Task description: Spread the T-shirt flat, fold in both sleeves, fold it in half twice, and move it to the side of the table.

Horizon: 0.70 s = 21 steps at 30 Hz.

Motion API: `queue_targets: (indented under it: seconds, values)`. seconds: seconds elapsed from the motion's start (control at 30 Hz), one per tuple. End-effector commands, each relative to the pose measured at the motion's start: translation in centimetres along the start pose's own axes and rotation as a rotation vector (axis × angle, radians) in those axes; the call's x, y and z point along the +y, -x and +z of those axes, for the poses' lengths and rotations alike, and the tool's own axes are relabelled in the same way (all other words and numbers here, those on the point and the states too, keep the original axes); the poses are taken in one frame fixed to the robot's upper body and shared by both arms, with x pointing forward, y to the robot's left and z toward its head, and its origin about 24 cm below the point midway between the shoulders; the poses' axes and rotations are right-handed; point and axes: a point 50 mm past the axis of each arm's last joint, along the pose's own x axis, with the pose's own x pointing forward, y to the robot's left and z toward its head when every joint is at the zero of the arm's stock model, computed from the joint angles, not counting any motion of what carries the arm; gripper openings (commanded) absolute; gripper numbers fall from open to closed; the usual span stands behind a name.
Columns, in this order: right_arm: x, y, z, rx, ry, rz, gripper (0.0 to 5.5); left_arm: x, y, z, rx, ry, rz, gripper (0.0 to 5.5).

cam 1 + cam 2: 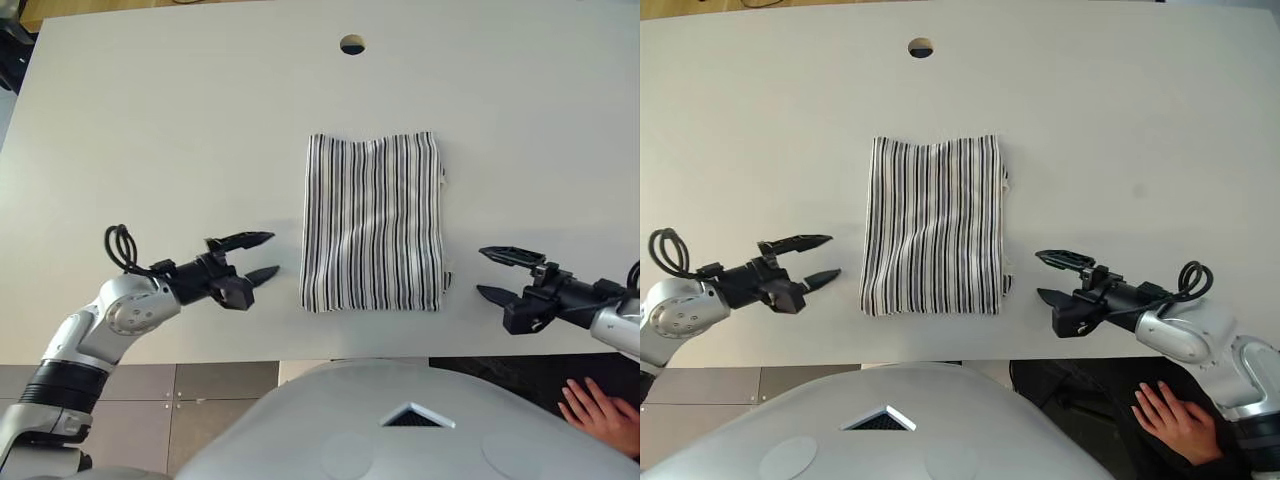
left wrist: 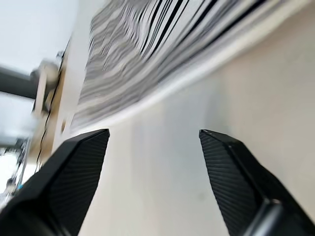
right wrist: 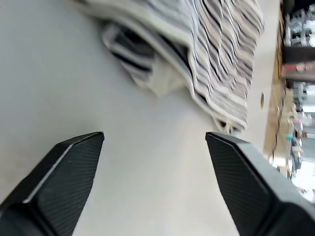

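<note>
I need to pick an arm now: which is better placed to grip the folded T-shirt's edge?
Right, narrowly. Both grippers stand open, apart from the T-shirt, but the right gripper faces loose layered edges near its near corner; the left gripper faces a smoother folded edge.

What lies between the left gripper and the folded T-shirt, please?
Bare table, in the left eye view; the open left gripper and the T-shirt are apart.

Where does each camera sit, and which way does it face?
Left eye view: on the head, looking down at the table and T-shirt; left gripper and right gripper show.
Right eye view: same head, same scene, both grippers.
Left wrist view: left wrist, low, facing the T-shirt between its fingers.
Right wrist view: right wrist, likewise.
All four share the T-shirt.
</note>
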Motion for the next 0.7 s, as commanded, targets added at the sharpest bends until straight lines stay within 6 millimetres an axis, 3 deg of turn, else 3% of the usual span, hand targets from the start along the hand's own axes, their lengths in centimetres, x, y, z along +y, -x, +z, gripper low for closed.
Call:
queue_targets:
  seconds: [0.03,0.27,0.57,0.63,0.7]
  values:
    - [1.3,-1.6,1.1,-0.058,-0.002,0.109,4.12,-2.5,-0.4,0.7,-0.032,0.024,-0.227,3.66]
    - [0.5,-3.4,2.0,-0.137,0.045,0.122,4.12,-2.8,-1.4,2.2,-0.144,0.005,-0.305,3.66]
    - [0.8,-4.7,1.7,-0.161,0.049,0.107,4.12,-2.8,-3.6,1.7,-0.176,-0.026,-0.287,3.66]
    - [0.9,-4.7,1.5,-0.163,0.053,0.11,3.7,-2.8,-3.6,1.4,-0.173,-0.031,-0.29,3.7]
    - [0.9,-4.8,1.4,-0.166,0.054,0.112,3.27,-2.9,-3.6,1.3,-0.174,-0.031,-0.291,3.32]
